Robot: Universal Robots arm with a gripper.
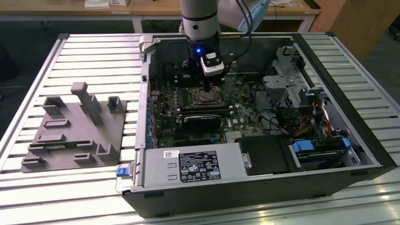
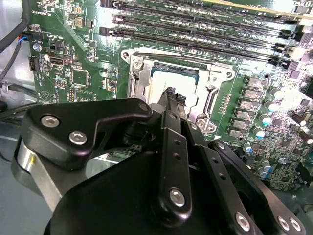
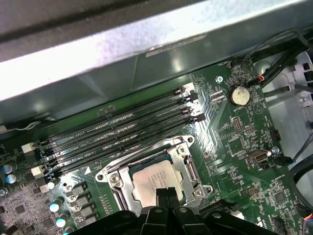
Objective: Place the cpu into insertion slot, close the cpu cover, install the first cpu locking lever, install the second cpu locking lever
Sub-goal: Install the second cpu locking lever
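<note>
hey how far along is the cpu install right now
Done: the cpu lies in the insertion slot, with the cpu cover apparently closed around it. In hand: the gripper hangs just above the cpu, jaws close together and holding nothing. Left: I can't tell whether either locking lever is latched.

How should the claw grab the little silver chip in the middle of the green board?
From straight above, probably by two opposite edges. The chip lies flat in its socket with the metal frame close around it, so no side approach looks open. The claw hangs right over it, fingertips close together at its face.
</note>
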